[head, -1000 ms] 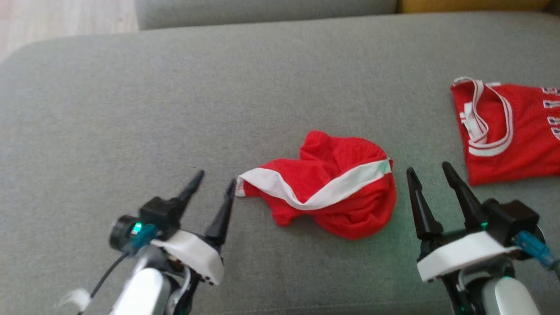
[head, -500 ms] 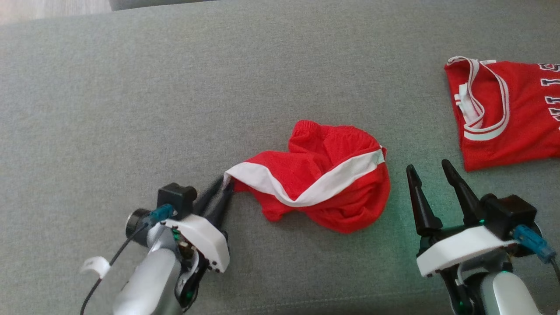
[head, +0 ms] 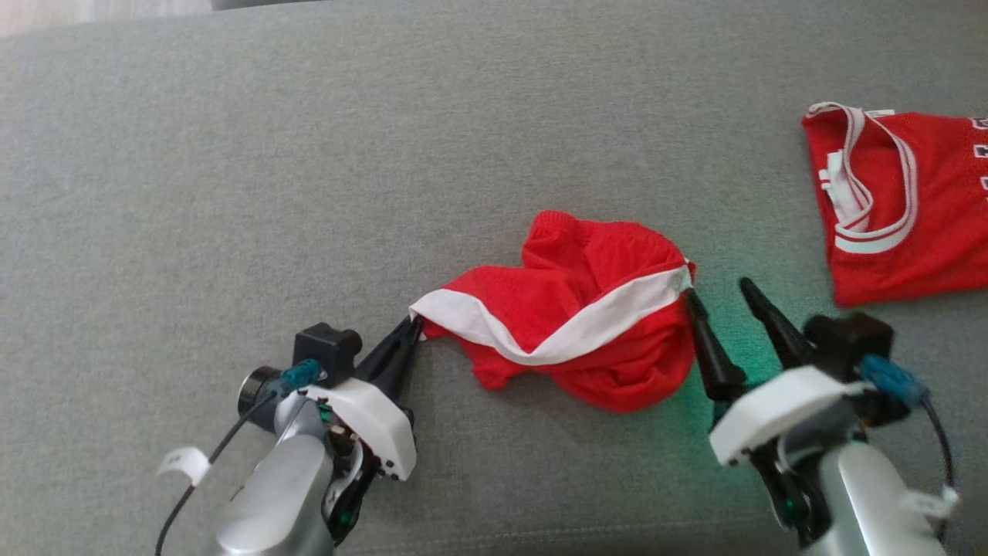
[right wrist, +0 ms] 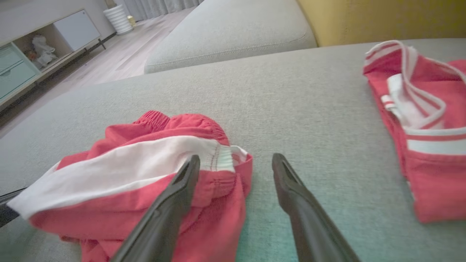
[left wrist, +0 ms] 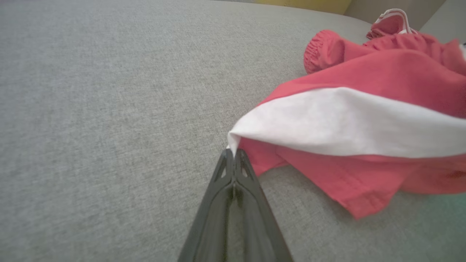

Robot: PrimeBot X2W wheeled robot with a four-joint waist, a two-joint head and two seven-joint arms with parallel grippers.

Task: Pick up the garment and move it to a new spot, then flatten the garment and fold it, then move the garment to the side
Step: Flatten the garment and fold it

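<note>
— Since a second ago, left gripper (head: 413, 328) reaches garment (head: 587, 324); its fingers, then spread, clench the white-striped corner. Right gripper (head: 718, 292)?

— Fingers spread, one touching the waistband end. Garment: bunched, mid-cushion (head: 309, 154). Long axis left–right, striped corner pointing left. Risks: shallow pinch slips on lifting; right closes beside cloth.

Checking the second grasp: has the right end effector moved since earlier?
Yes: right end effector shifted left toward the red shorts, away from the jersey.
</note>
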